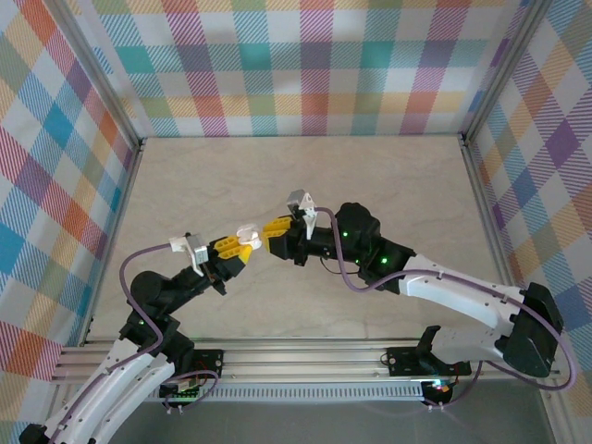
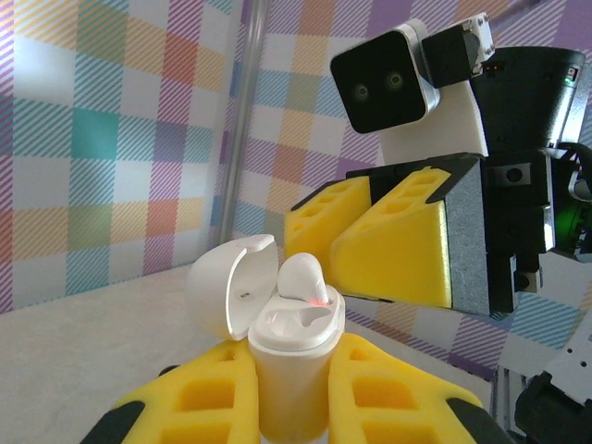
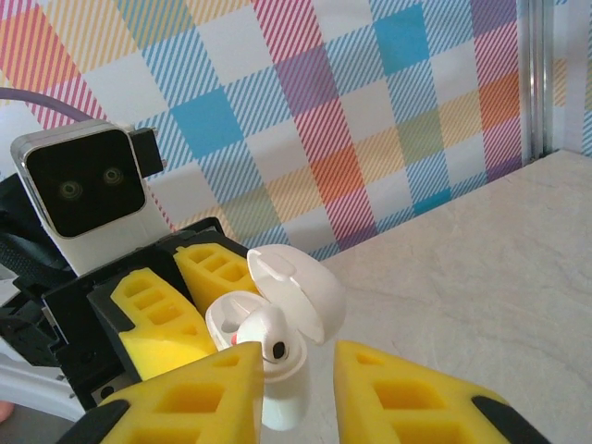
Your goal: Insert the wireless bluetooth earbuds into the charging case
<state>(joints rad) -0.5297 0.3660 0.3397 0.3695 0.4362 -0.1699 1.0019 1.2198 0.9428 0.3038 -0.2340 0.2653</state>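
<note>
Over the bench [image 1: 370,176], left pincer [image 1: 232,252] clamps the case [image 2: 289,361] upright, earbud [image 2: 303,277] poking half out, right pincer [image 3: 301,370] spread open straight across from it.

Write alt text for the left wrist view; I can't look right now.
A white charging case, lid hinged open to the left, stands upright clamped in the left gripper, with one white earbud resting in its top beside a red glow. The right gripper sits close behind, jaws apart.
</note>
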